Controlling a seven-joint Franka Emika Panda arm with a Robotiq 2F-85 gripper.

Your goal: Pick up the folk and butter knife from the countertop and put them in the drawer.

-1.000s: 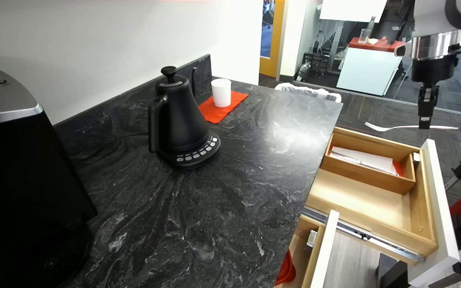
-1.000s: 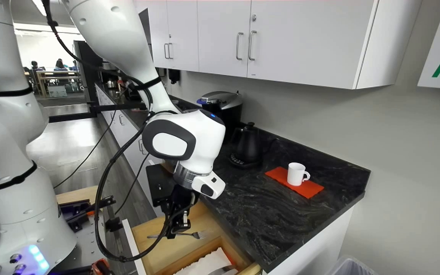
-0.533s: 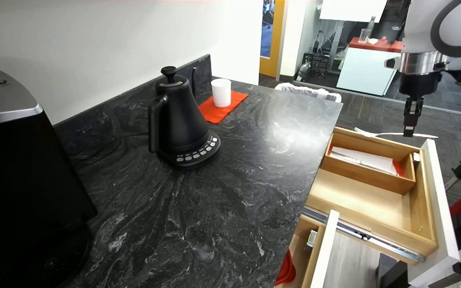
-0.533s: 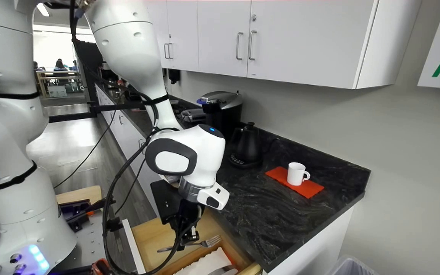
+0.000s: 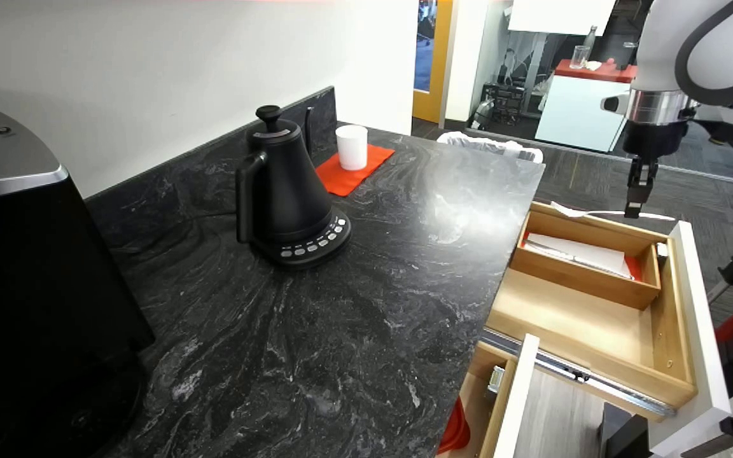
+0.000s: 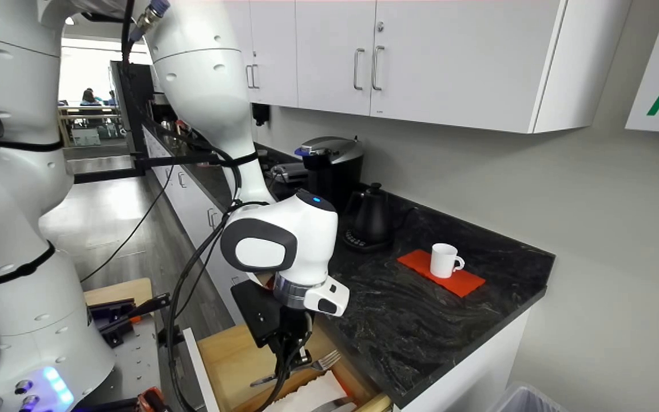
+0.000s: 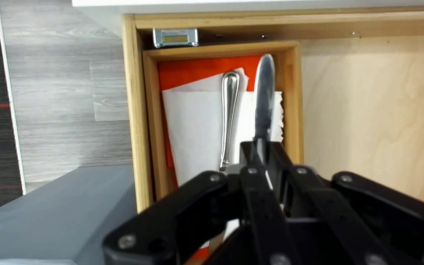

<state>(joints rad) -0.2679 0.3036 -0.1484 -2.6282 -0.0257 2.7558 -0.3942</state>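
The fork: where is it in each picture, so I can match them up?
In an exterior view, the fork is at right, held by the gripper.
In an exterior view, the fork is low, near centre, partly hidden.
In the wrist view, the fork shows its handle end, right of centre.
Shared landmark: the white paper in the drawer.

Cutlery: one fork (image 6: 325, 361) and one knife (image 7: 229, 114); tooling: one gripper (image 7: 260, 151). Cabinetry: one countertop (image 5: 392, 286) and two extended drawers, namely one drawer (image 7: 370, 110) with one inner box (image 7: 295, 103) and one adjacent drawer (image 5: 518, 394). Appliances and ware: one kettle (image 5: 290, 184), one coffee maker (image 5: 42, 254), one mug (image 6: 443, 261) and one red napkin (image 6: 413, 262) beneath it.
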